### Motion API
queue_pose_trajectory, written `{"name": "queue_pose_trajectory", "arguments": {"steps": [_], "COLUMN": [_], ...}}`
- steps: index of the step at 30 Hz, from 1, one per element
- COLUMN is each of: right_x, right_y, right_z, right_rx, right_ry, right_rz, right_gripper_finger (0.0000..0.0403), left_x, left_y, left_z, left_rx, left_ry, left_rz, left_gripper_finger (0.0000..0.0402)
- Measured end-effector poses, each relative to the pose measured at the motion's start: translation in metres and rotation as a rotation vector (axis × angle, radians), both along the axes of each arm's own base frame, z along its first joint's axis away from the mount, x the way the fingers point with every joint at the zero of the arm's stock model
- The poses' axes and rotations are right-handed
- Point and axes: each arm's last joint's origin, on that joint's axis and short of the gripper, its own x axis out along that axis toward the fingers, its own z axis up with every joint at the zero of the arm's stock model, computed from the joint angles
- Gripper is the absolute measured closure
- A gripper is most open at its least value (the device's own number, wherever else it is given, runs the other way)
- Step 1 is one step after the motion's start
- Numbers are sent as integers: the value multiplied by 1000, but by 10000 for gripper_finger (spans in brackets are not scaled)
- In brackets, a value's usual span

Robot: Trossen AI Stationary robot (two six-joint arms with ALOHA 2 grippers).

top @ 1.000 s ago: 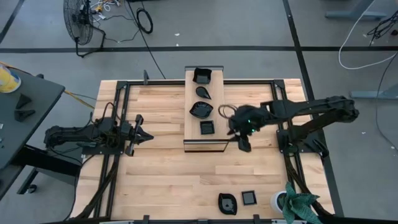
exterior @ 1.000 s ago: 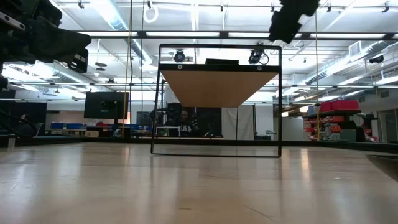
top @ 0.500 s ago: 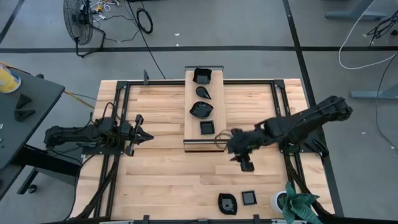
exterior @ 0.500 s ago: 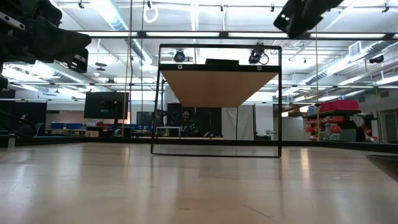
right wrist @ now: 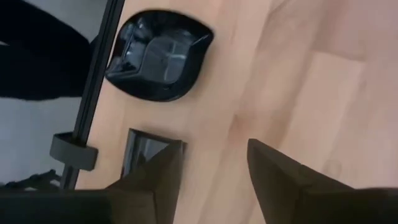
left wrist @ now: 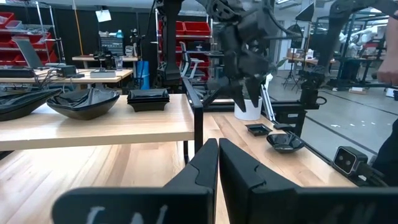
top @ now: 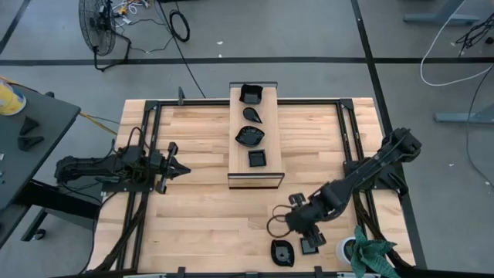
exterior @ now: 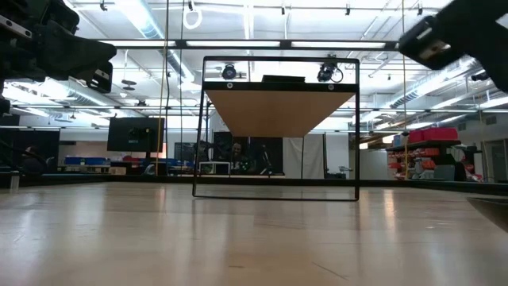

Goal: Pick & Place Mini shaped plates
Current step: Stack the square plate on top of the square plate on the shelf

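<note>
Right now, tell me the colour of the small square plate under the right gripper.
Glossy black. The square plate shows best in the high view.

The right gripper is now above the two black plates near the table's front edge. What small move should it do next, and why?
Probably shift a little toward the table's front edge while lowering, to bring the small square plate between the fingers. The right gripper is still coming down toward it with its jaws apart, one finger already over the plate, and it holds nothing. The rounded plate lies beside it, apart. The left gripper waits shut at the table's left side.

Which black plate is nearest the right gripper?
The small square plate at the table's near edge, partly under the right gripper; the rounded plate lies beside it, four others on the board.
</note>
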Motion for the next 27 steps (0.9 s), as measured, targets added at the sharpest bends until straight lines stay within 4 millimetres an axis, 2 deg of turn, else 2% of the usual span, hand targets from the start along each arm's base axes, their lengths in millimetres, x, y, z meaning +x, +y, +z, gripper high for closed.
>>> {"name": "queue_pose_trajectory", "arguments": {"steps": [10, 14, 19, 27], "right_x": [0, -8, -18, -34], "right_y": [24, 22, 16, 26], "right_z": [-25, -45, -60, -70], "right_rx": [12, 18, 4, 17], "right_ry": [19, 64, 121, 154], "right_rz": [17, -54, -100, -56], "right_gripper_finger": [190, 190, 191, 201], "left_x": [0, 0, 0, 0], "left_y": [0, 0, 0, 0], "left_z": [0, 0, 0, 0], "left_rx": [0, 0, 0, 0], "left_ry": [0, 0, 0, 0], "left_rz": [0, 0, 0, 0], "left_gripper_finger": [383, 383, 383, 383]}}
